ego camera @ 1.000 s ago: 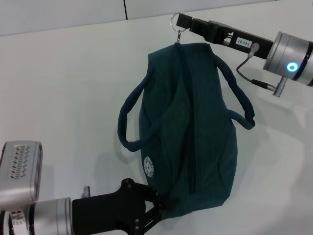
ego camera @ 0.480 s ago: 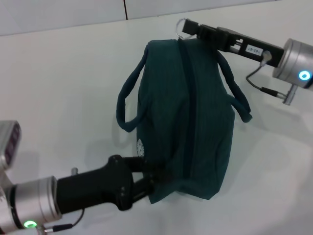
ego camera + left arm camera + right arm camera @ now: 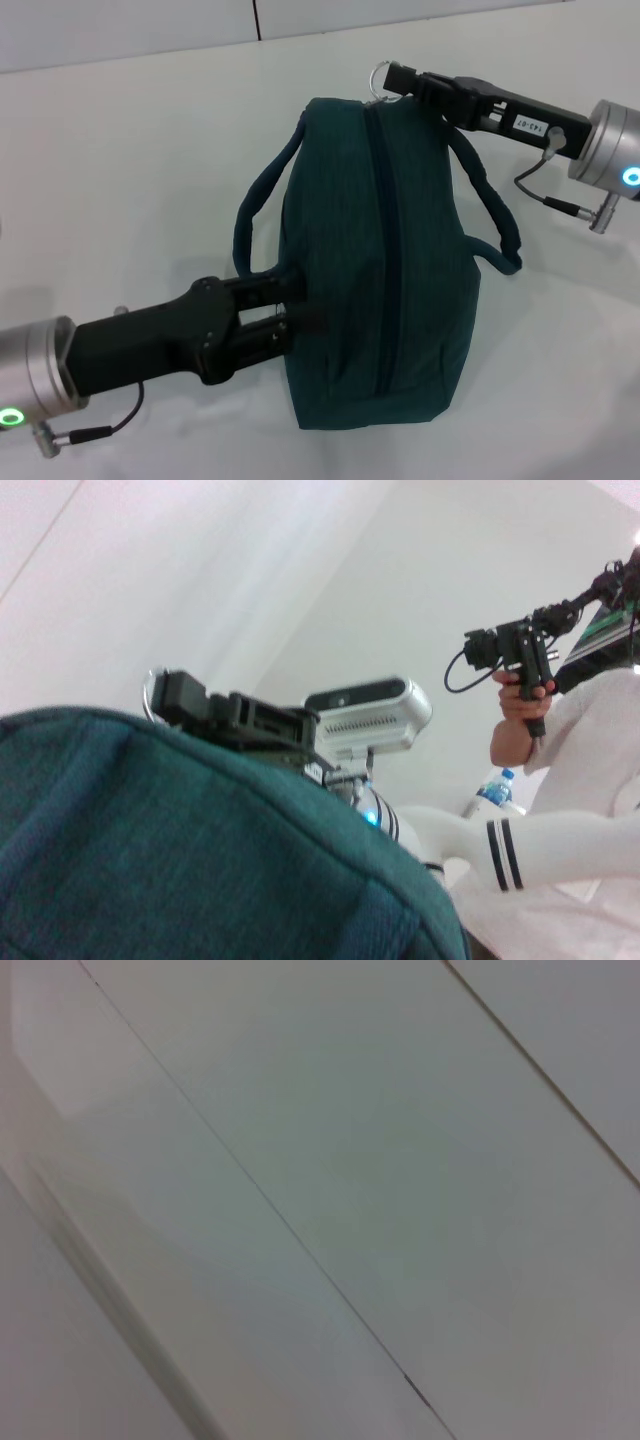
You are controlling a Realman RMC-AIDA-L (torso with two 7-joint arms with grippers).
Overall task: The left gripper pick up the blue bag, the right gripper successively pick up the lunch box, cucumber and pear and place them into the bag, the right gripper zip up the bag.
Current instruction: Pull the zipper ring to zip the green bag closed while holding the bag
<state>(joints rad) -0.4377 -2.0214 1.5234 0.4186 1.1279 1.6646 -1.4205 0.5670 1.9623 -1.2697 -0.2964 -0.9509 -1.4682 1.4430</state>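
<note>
From the head view, the left gripper (image 3: 300,318) is opening at the bag's side, and the right gripper (image 3: 395,80) is closed on the ring pull (image 3: 378,75) at the far end. The zipper (image 3: 383,250) runs closed between the jaws. The left wrist view adds a person (image 3: 575,780) holding a control-arm handle beyond the bag.

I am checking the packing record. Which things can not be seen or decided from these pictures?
- Contents of the blue bag: head view, hidden by the zipped fabric.
- Left claw fingertips: head view, pressed against the bag.
- Right claw: its grip on the ring pull is unclear; the right wrist view shows only plain surface.
</note>
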